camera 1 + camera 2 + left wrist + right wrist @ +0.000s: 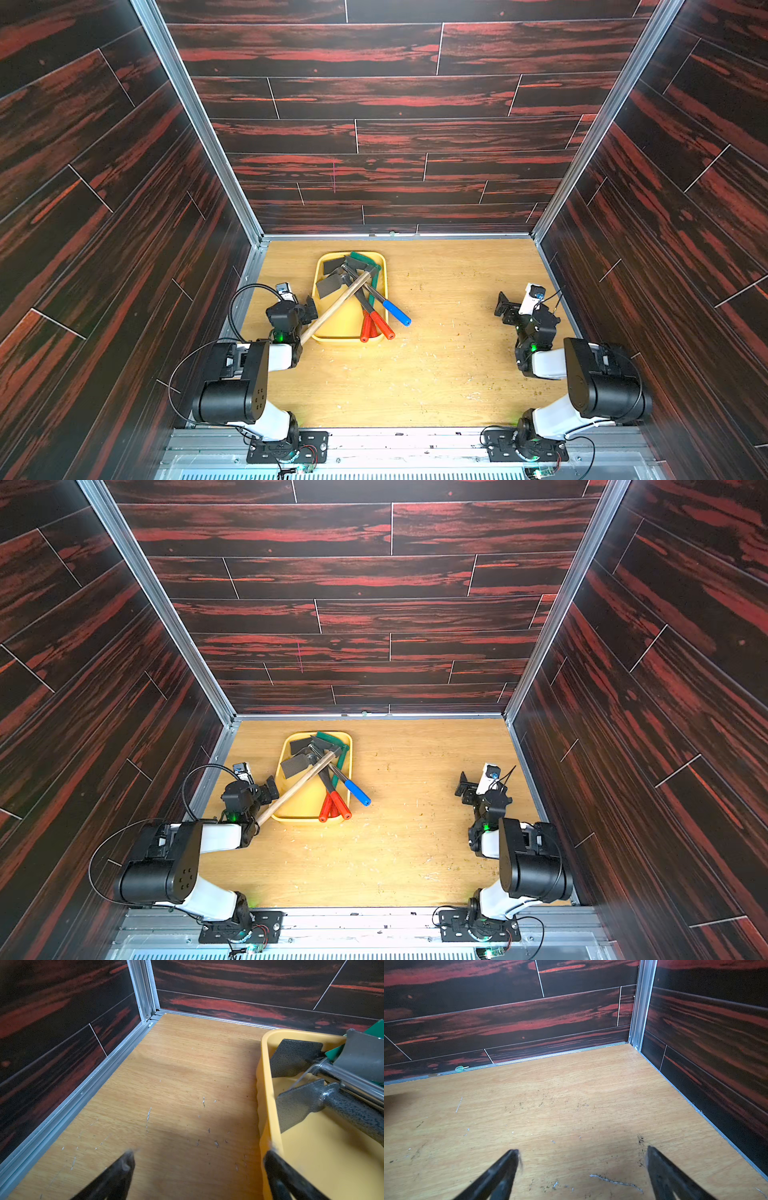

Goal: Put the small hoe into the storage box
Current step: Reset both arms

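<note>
On the left, the left arm sat folded low over the desk (436, 353), elbow bent and wrist pointing forward. The left tool (199, 1154) had its jaws wide apart with nothing between them. It hung just beside the wall of the yellow box (345, 321) nearest that arm. In the wrist view one finger showed close against that wall, but we could not tell whether it touched.

In the box lay a heap of hoes with their heads crowded at the far end. We judged they lay that way because the box was barely long enough for them. The wooden-handled hoe (336, 308) crossed the pile on a slant, its handle end poking out over the near corner toward the left arm. Two red-handled hoes (376, 323) rested on the near rim. The blue-handled hoe (397, 312) overhung the rim on the side away from that arm. We could not single out the small hoe, but no hoe lay on the bare desk, so we took the task as about done.

On the right, the other arm was folded the same way, well apart from the box. The right tool (582, 1150) was spread open and empty above bare wood, which looked like a rest pose.
</note>
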You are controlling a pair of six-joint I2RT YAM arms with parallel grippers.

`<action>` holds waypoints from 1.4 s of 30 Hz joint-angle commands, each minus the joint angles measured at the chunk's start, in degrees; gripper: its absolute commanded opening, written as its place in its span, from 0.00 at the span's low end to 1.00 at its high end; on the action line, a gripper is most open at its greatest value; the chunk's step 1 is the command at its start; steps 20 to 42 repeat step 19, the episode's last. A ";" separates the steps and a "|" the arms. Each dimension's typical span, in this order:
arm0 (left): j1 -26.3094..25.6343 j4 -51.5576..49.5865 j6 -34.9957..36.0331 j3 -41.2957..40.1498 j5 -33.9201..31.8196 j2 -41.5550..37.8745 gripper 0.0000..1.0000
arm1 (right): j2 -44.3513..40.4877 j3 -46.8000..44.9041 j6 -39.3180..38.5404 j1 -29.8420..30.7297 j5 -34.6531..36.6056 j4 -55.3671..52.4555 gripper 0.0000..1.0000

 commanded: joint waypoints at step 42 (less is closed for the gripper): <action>0.07 -1.05 0.96 0.86 -0.54 -0.43 1.00 | 0.29 0.33 -0.97 0.27 -1.46 -0.73 0.98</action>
